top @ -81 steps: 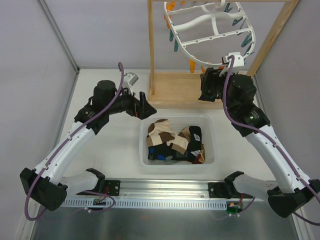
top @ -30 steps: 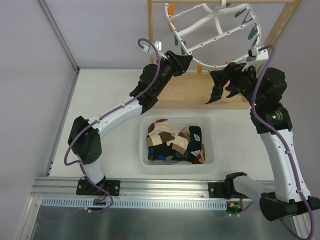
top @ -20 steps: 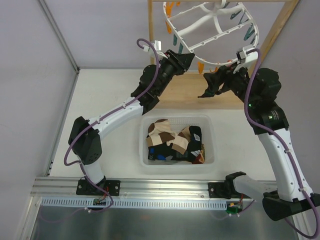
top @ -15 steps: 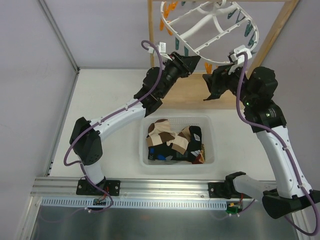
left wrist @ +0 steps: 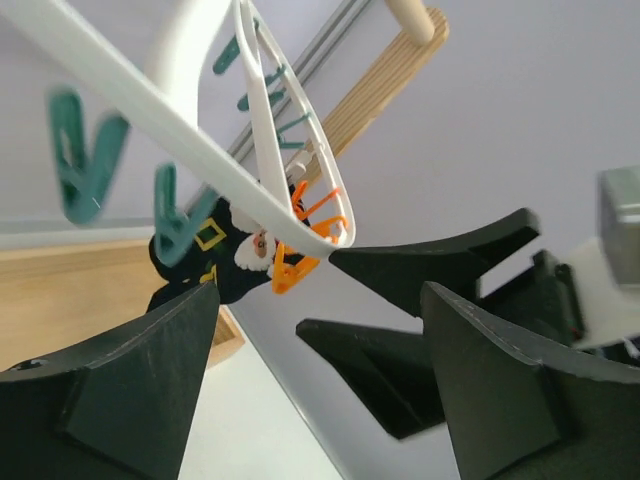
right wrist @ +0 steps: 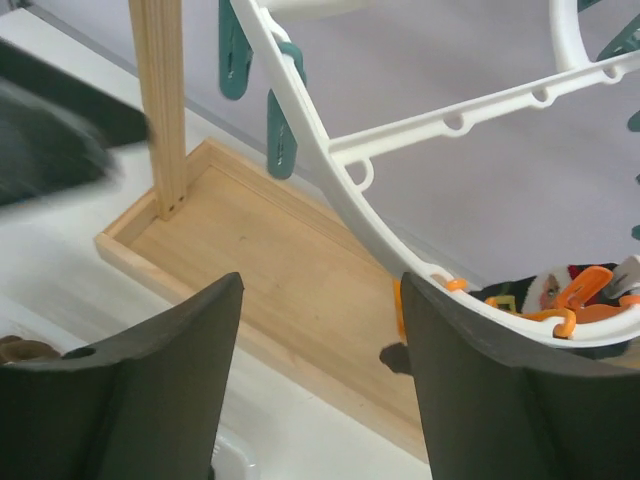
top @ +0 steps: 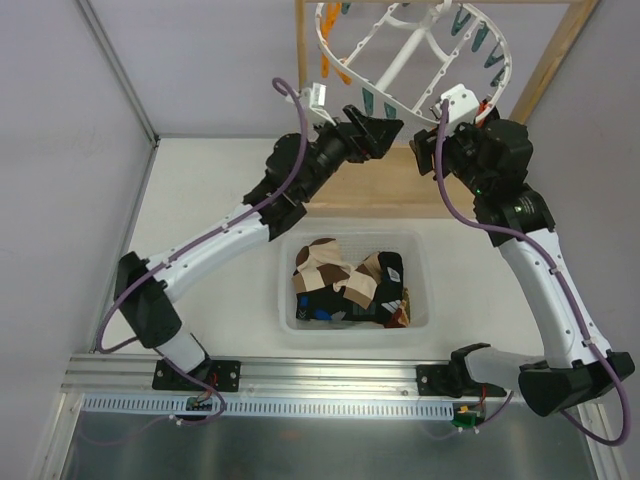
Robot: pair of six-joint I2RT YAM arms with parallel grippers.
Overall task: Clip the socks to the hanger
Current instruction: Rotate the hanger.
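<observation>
The left end effector (left wrist: 318, 290) and right end effector (right wrist: 320, 285) are held open near the white plastic oval hanger (right wrist: 500, 103), while tan-and-brown fabric socks (top: 330, 262) are piled in a clear plastic tub (top: 285, 292).

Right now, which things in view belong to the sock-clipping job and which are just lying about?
Job: hanger with its pegs; socks piled in the bin; patterned sock hanging at the rim; left gripper and right gripper, both open.
Not in play: wooden frame; clear bin; table.
</observation>
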